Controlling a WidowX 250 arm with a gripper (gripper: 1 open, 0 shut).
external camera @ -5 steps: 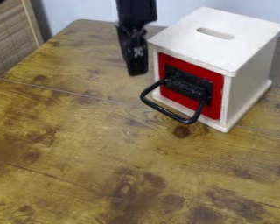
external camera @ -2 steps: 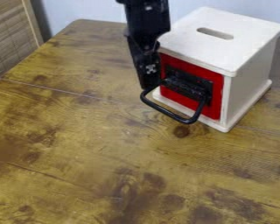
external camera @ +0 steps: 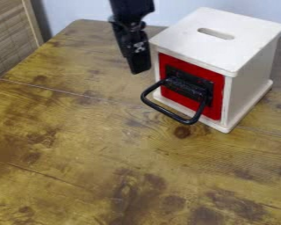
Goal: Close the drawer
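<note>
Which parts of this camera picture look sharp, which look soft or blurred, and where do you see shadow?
Camera view: the wooden box and red drawer read fairly clearly, though the whole picture is coarse; the gripper is dark and soft-edged, its jaws hard to separate; the black handle casts a faint shadow on the table; light is even, with no strong glare.

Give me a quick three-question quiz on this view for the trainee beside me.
1. True or false: the pincer is gripping the black loop handle.
2. What colour is the drawer front? A red, B blue, C green.
3. What feature marks the top of the wooden box?

Key: 1 false, it hangs clear to the handle's upper left, holding nothing. 2 A. 3 A slot.
</note>
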